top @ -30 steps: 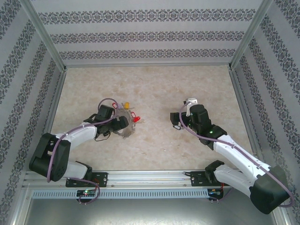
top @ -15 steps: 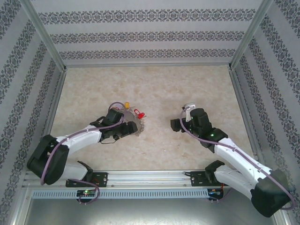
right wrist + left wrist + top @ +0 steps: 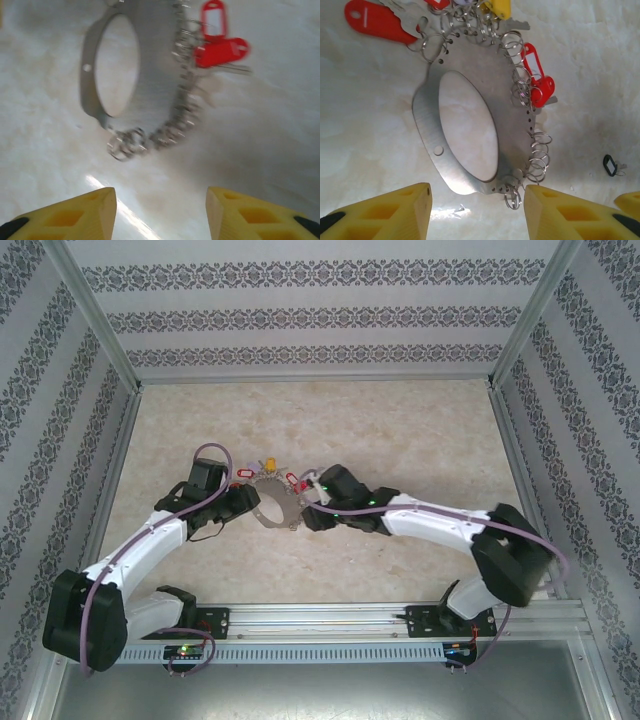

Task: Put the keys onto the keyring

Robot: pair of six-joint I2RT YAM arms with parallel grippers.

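Observation:
The keyring is a flat grey metal hoop lying on the table, fringed with split rings, red tags and a yellow tag. In the left wrist view the keyring lies just beyond my left gripper, which is open with bare table between its fingers. A small key with a black tag lies on the table to the right of the hoop. My right gripper is open, short of the blurred keyring. From above, the left gripper and right gripper flank the hoop.
The table is pale marbled stone, boxed in by patterned walls with a metal frame. The red tags and yellow tag fan out on the hoop's far side. Open tabletop stretches behind and to the right of the arms.
My right arm has swung left across the table to the keyring's right side. My left gripper has drawn back to the hoop's left edge. Both pairs of jaws have narrowed.

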